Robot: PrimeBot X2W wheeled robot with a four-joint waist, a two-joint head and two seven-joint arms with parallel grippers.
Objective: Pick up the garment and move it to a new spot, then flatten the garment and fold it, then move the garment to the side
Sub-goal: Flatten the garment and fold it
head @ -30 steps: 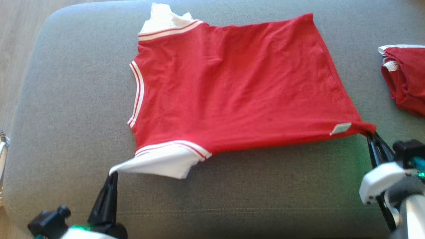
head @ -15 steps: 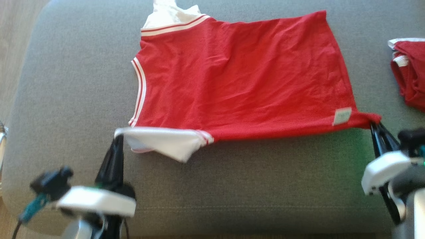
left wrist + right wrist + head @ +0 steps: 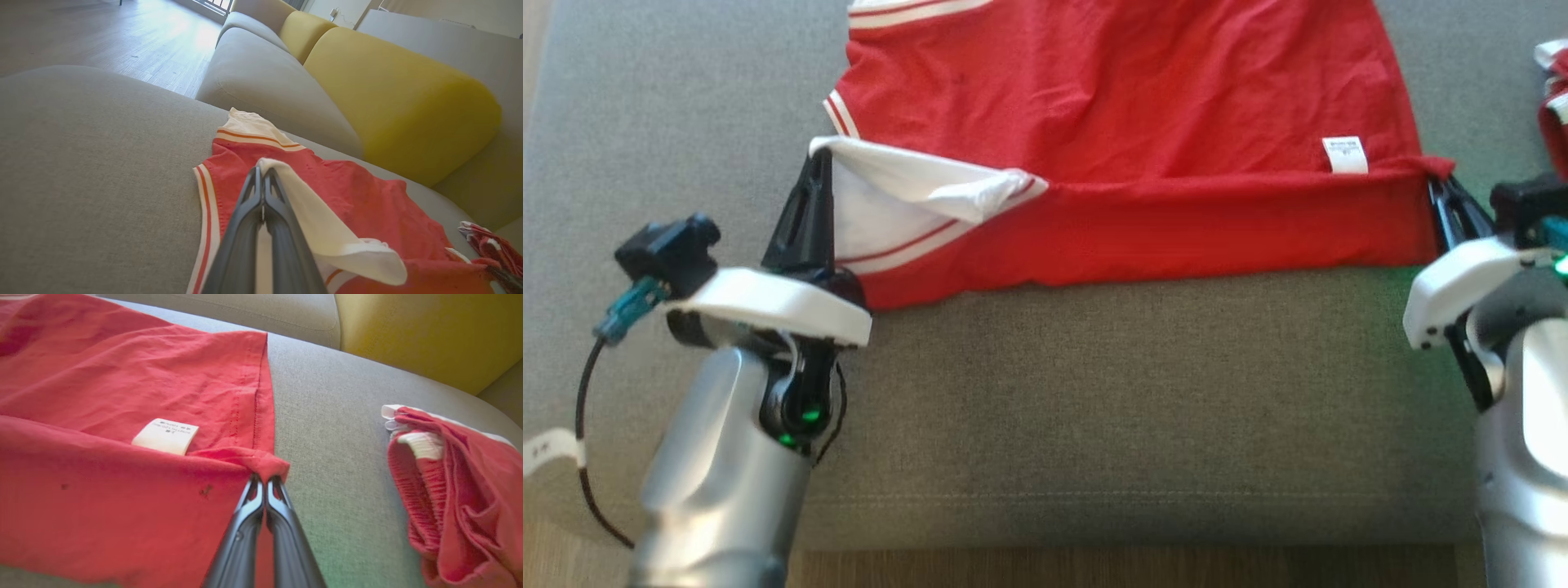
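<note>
Shirt [image 3: 1143, 106]: spread on the sofa seat [image 3: 1094, 392], its near edge raised off the seat between the two grippers.
Left gripper [image 3: 818, 157]: at the shirt's near left corner, pinching the sleeve [image 3: 907, 184].
Right gripper [image 3: 1437, 184]: pinching the near right corner (the hem end), just right of the tag [image 3: 1343, 153].
Second garment [image 3: 1553, 106]: bunched on the seat, right of the shirt, apart from it.
Backrest [image 3: 392, 102]: behind the shirt.
</note>
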